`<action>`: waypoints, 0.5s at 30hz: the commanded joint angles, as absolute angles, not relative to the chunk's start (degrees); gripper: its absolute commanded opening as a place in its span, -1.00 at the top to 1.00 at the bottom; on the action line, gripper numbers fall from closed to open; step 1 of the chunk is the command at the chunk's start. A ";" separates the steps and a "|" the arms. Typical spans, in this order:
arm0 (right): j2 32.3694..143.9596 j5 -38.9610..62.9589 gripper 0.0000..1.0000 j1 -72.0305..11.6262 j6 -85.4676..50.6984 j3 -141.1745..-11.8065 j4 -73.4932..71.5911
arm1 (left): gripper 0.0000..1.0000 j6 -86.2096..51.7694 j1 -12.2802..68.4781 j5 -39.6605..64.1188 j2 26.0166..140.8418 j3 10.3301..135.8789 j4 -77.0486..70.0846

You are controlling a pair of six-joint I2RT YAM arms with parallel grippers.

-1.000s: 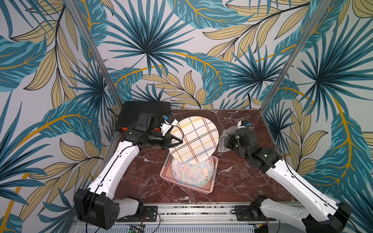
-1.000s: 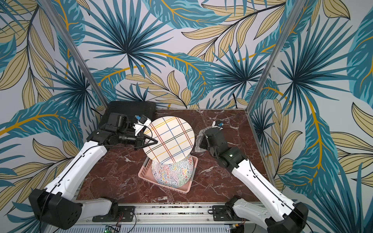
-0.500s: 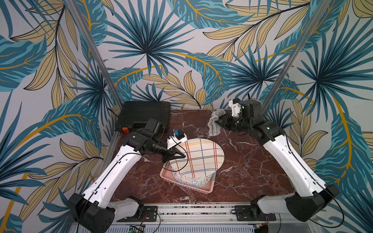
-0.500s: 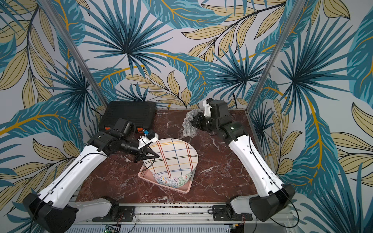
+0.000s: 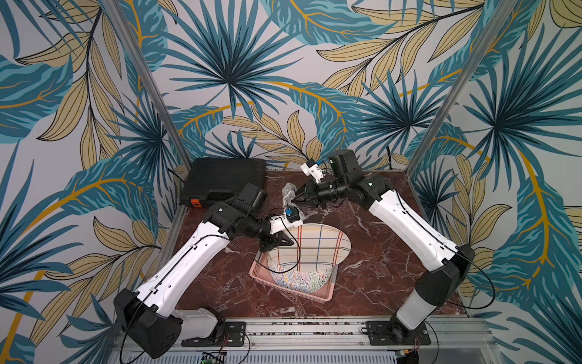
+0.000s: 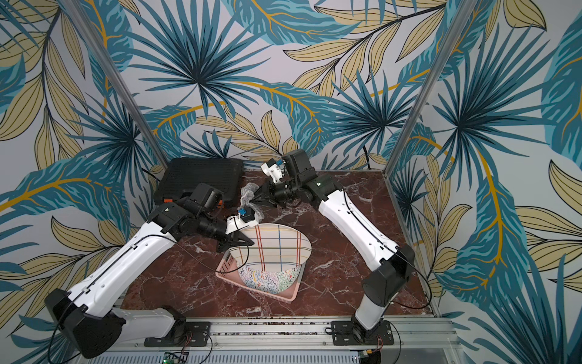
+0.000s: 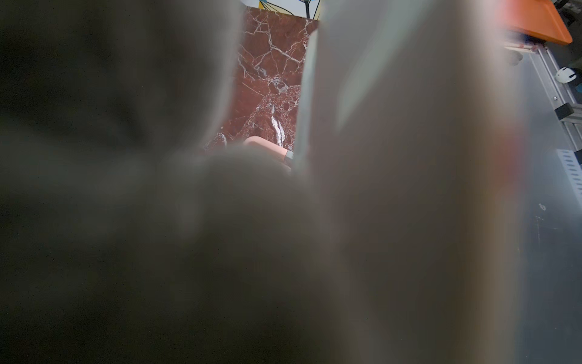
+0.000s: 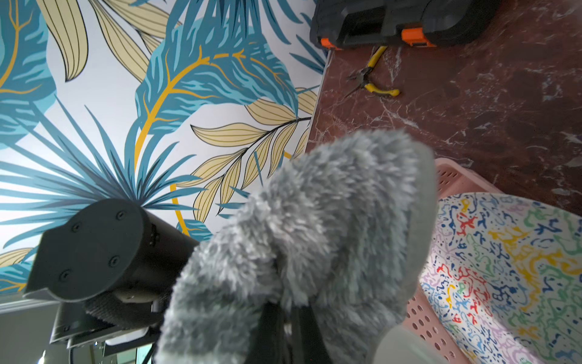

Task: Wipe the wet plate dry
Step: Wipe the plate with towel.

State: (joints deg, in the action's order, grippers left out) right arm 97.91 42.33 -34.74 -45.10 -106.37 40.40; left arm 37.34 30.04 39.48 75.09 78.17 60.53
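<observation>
We are looking at a red-brown marbled tabletop (image 5: 378, 283). A pink perforated basket (image 6: 291, 293) is sitting near its front middle, a black tool case (image 5: 220, 176) is lying at its far left corner, and yellow-handled pliers (image 8: 367, 78) are resting just beside that case.

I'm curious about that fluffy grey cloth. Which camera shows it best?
The right wrist view: the fluffy grey cloth fills the middle, its fibres clear. In both top views the cloth is small and distant. The left wrist view shows the cloth only as a dark blur.
</observation>
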 commanded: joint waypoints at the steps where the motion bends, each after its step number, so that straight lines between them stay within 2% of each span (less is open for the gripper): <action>1: 98.88 46.24 1.00 -35.68 -41.24 -108.15 47.00 | 1.00 37.79 30.38 39.42 75.29 81.41 57.41; 15: 92.84 51.39 1.00 -34.56 -38.59 -100.50 47.29 | 1.00 34.84 30.39 36.55 75.10 82.01 53.99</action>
State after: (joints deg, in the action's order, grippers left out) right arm 96.86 48.10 -35.16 -40.49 -102.13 45.91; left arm 36.16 30.41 37.10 75.53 79.90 57.63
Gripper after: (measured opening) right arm 0.065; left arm 0.104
